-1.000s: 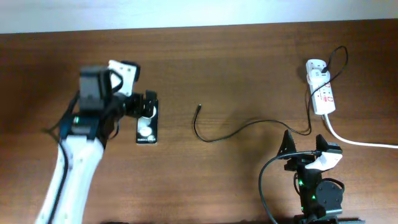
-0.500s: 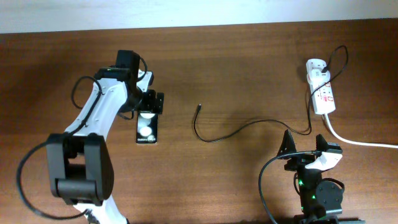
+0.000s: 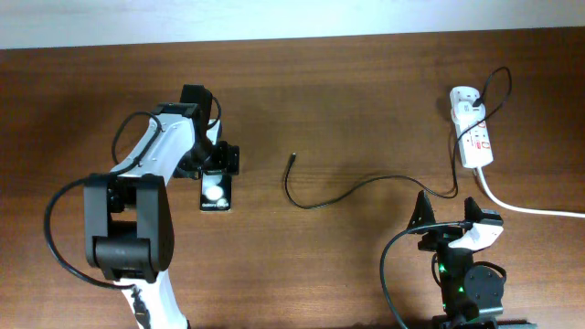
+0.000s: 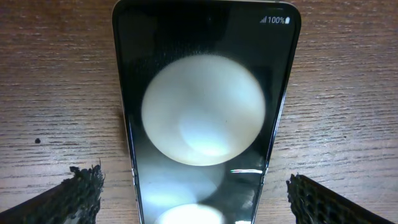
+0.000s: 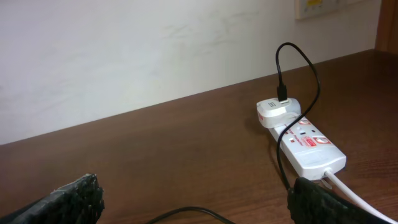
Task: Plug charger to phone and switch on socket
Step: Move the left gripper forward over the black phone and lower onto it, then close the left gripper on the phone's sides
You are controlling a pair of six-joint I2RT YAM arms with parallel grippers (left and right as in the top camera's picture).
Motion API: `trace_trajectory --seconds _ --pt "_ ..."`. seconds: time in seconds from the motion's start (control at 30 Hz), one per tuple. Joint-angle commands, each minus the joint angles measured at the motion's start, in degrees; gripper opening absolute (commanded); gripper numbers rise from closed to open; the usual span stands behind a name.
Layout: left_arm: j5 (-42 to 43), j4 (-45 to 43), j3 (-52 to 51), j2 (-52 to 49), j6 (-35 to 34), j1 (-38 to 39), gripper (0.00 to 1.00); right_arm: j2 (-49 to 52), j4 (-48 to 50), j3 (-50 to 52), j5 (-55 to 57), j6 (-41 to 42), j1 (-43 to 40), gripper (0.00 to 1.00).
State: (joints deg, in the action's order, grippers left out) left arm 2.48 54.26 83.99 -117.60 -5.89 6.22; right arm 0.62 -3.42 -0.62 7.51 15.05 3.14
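The black phone (image 3: pixel 216 192) lies flat at the left of the table; in the left wrist view (image 4: pixel 205 118) its glossy face reflects round white spots. My left gripper (image 3: pixel 219 161) is open over the phone's far end, with one finger on each side of it (image 4: pixel 196 190). The charger, a thin black cable (image 3: pixel 347 190), has its free tip (image 3: pixel 292 157) at mid-table and runs right to the white socket (image 3: pixel 475 137). The right wrist view shows the socket (image 5: pixel 311 148) and the cable (image 5: pixel 305 62). My right gripper (image 3: pixel 452 219) is open and empty at the front right (image 5: pixel 199 202).
A thick white cord (image 3: pixel 530 208) leaves the socket to the right table edge. A white adapter (image 5: pixel 277 112) sits in the socket's far end. A pale wall (image 5: pixel 124 56) stands behind the table's far edge.
My left arm has swung its wrist over and brought the gripper down around the phone's far end. The phone, cable and right arm have not moved.
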Motion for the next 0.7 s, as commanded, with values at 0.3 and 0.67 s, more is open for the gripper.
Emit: trace_trajectory --seconds 0.3,0.67 --pt "-4.24 -2.43 -5.07 -0.81 -3.98 1.31 0.93 -0.44 -0.44 0.31 0.50 0.26 -0.17 0.99" --pt "-4.28 -2.75 -6.60 -0.81 -6.49 4.02 0.79 -0.44 -0.44 0.31 0.50 0.26 -0.17 0.99"
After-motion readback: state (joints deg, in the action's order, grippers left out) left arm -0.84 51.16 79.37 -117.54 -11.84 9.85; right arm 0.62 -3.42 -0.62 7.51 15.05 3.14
